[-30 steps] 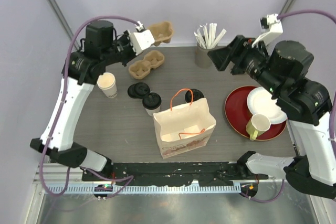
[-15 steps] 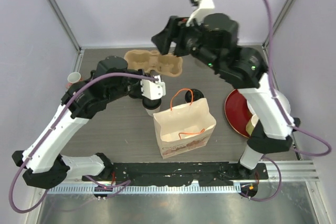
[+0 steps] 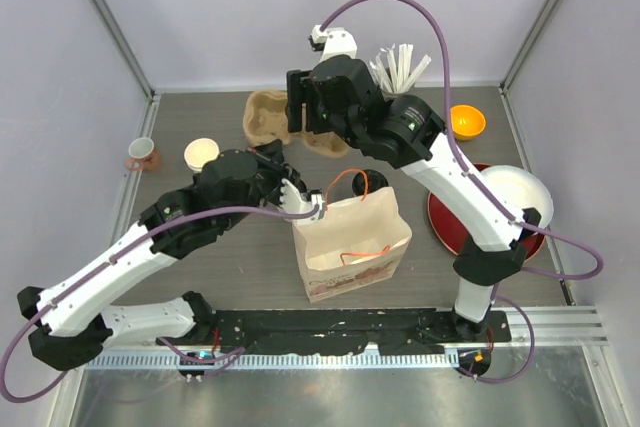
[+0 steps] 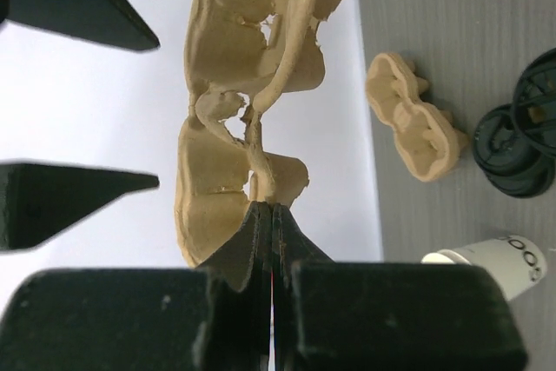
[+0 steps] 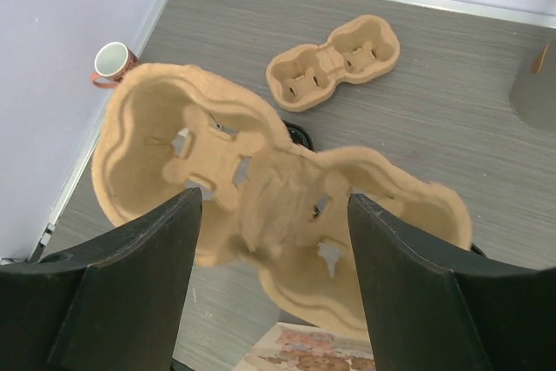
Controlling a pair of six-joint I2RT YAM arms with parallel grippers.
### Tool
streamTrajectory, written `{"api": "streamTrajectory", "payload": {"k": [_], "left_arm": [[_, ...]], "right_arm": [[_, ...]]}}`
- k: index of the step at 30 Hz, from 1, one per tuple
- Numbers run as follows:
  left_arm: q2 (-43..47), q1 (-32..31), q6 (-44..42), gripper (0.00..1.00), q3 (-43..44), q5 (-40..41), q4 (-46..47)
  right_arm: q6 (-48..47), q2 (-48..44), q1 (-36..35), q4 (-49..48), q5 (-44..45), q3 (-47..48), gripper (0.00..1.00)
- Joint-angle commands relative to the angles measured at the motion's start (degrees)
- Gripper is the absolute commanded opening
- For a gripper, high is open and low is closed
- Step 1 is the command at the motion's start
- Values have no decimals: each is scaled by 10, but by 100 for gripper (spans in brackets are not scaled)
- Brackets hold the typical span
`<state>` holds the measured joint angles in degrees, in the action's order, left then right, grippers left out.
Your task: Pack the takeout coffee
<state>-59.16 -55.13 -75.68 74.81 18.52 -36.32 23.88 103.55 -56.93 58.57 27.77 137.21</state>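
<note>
The takeout coffee is a cream-white paper cup (image 3: 201,154) without a lid, standing at the left of the table. It also shows in the left wrist view (image 4: 491,260). My left gripper (image 4: 272,208) is shut on the edge of a tan pulp cup carrier (image 4: 248,84) and holds it off the table. My right gripper (image 5: 274,197) is open, its fingers (image 5: 130,284) standing either side of that carrier's middle (image 5: 278,188). In the top view the right gripper (image 3: 308,107) is over the carrier (image 3: 328,139) at the back middle. The left fingertips are hidden there.
A second carrier (image 5: 334,62) lies on the table. An open paper bag (image 3: 350,242) with orange handles stands front centre. Black lids (image 4: 508,149), a pink mug (image 3: 140,154), a stirrer holder (image 3: 395,67), an orange bowl (image 3: 465,122), a white bowl (image 3: 522,192) and a red plate (image 3: 436,209) are around.
My right arm has swung from the right side to the back middle, over the carrier. My left arm has moved from the back left toward the centre with the carrier.
</note>
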Motion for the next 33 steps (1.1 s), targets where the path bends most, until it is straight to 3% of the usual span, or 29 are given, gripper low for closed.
{"api": "streamTrajectory", "payload": {"k": [1,7,20,24,31,33], "left_arm": [[2,-17,-61,0,-12,50,121],[11,-22,-112,0,-64,94,229],[26,-25,-153,0,-105,80,261],[39,-25,-159,0,-112,66,266],[65,-26,-149,0,-131,20,265],[67,-26,-138,6,-129,13,264]], "right_arm": [[-1,0,-3,-57,17,-6,73],[20,-18,-2,-78,19,-69,67],[19,-11,7,-122,18,-86,50],[15,-18,16,-122,20,-90,30],[-7,-37,16,-126,21,-88,13],[-14,-47,16,-129,24,-91,7]]}}
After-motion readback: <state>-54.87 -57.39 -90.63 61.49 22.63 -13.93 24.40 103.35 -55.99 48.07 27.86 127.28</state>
